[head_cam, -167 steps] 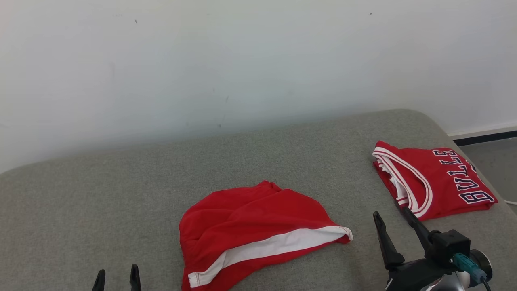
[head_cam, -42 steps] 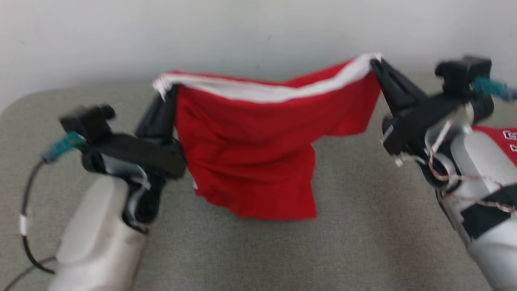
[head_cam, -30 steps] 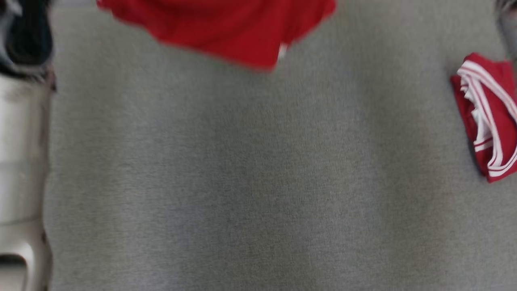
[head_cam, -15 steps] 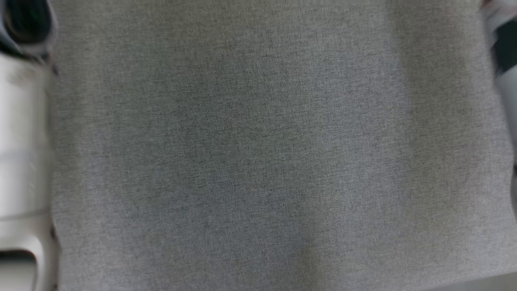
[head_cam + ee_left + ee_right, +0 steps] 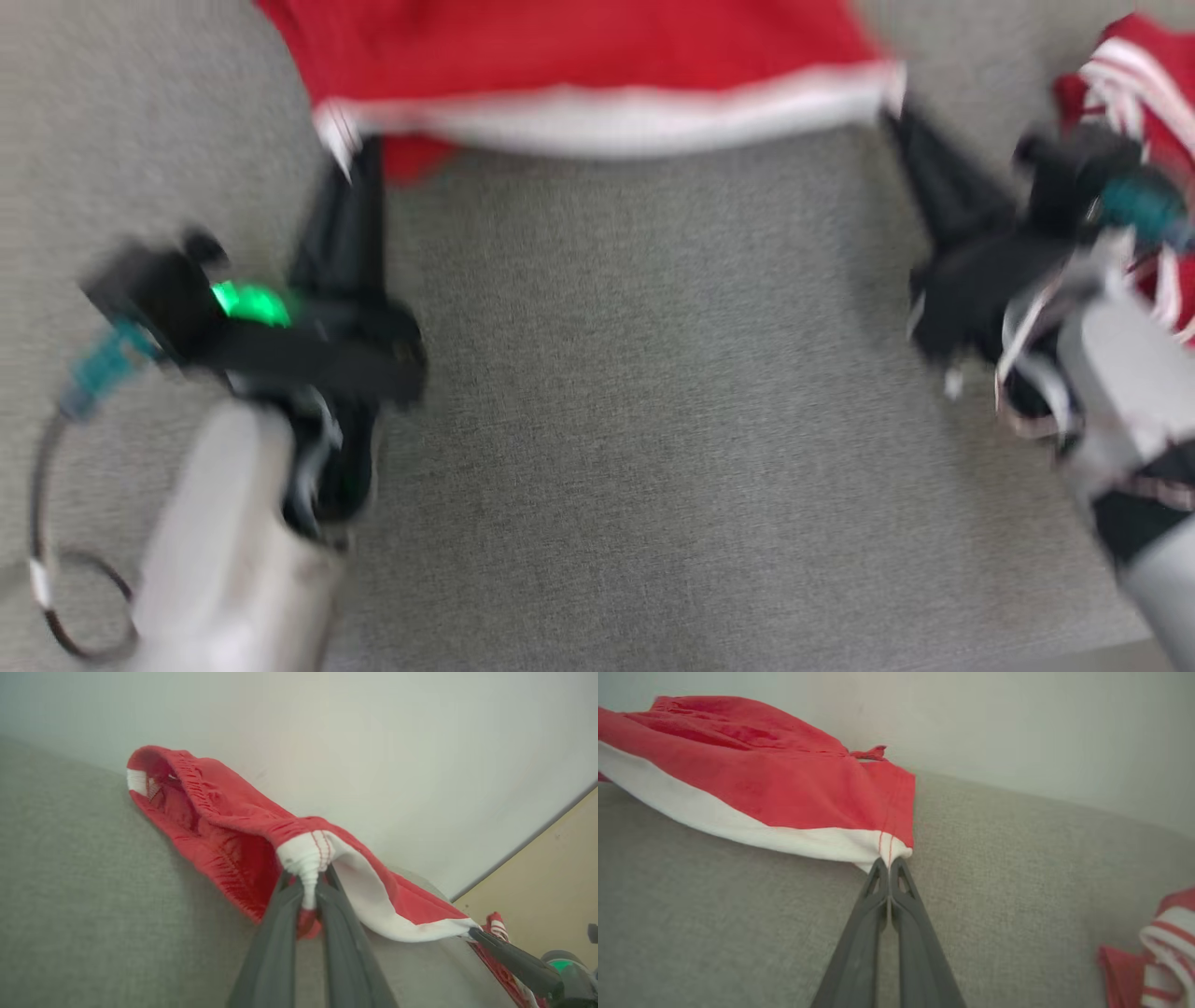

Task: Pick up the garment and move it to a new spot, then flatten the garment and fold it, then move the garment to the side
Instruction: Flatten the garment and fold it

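The red garment (image 5: 579, 56) is held stretched above the grey cushion (image 5: 653, 420), toward the cushion's wall-side edge; the left gripper (image 5: 353, 163) pinches one white-hemmed corner; the right gripper (image 5: 894, 117) pinches the other; a folded jersey (image 5: 1134, 84) lies on the cushion's right end.
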Robot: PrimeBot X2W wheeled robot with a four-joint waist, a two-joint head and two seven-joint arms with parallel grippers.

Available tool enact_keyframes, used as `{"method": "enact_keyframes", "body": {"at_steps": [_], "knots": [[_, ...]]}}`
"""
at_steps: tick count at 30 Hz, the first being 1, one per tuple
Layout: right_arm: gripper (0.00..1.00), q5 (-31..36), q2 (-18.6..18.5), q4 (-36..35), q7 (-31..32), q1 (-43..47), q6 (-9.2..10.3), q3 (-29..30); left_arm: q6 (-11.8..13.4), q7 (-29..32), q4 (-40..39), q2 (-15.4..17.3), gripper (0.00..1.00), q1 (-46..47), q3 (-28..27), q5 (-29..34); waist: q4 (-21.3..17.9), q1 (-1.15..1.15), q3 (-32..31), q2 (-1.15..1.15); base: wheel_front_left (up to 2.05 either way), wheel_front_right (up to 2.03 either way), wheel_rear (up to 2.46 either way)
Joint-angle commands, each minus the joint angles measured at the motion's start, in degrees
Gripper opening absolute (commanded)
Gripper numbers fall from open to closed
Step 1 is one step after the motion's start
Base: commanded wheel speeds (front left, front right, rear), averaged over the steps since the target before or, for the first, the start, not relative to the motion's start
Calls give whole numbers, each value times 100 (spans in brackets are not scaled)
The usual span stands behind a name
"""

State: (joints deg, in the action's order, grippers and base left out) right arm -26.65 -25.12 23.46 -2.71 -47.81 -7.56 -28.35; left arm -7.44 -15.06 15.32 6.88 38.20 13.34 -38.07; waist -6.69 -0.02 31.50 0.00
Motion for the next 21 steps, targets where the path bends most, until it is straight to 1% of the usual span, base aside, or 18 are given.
{"method": "enact_keyframes", "body": {"at_steps": [1, 4, 8, 11, 14, 15, 16, 21], "knots": [[0, -164, -112, -266, 302, 436, 18, 14, 6, -7, 77, -42, 0, -457, 33, 9, 355, 2, -1404, 0, 0, 0, 0], [0, -351, -301, -887, 1088, 1286, 18, -1, 5, -4, 212, -15, 0, -1071, 115, 121, 312, 2, -1843, 0, 0, 0, 0], [0, -491, -489, -1619, 2055, 2286, 18, 127, 4, -7, 341, -35, 0, -1777, 146, 88, 265, 2, -2320, 0, 0, 0, 0], [0, -545, -547, -2087, 2732, 3034, 18, 329, 4, -8, 449, 103, 0, -2273, 330, 95, 269, 2, -2619, 0, 0, 0, 0], [0, -562, -559, -2507, 3379, 3760, 17, 621, 4, 85, 501, 253, 0, -2681, 574, 105, 297, 2, -2845, 0, 0, 0, 0], [0, -562, -559, -2507, 3379, 3760, 17, 621, 4, 85, 501, 253, 0, -2681, 574, 105, 297, 2, -2845, 0, 0, 0, 0], [0, -563, -538, -2641, 3606, 4012, 18, 709, 4, 146, 486, 305, 0, -2818, 651, 118, 310, 2, -2907, 0, 0, 0, 0], [0, -607, -384, -3317, 4644, 5152, 18, 1183, 35, 646, 293, 607, 0, -3457, 928, 112, 376, 2, -3154, 0, 0, 0, 0]]}}
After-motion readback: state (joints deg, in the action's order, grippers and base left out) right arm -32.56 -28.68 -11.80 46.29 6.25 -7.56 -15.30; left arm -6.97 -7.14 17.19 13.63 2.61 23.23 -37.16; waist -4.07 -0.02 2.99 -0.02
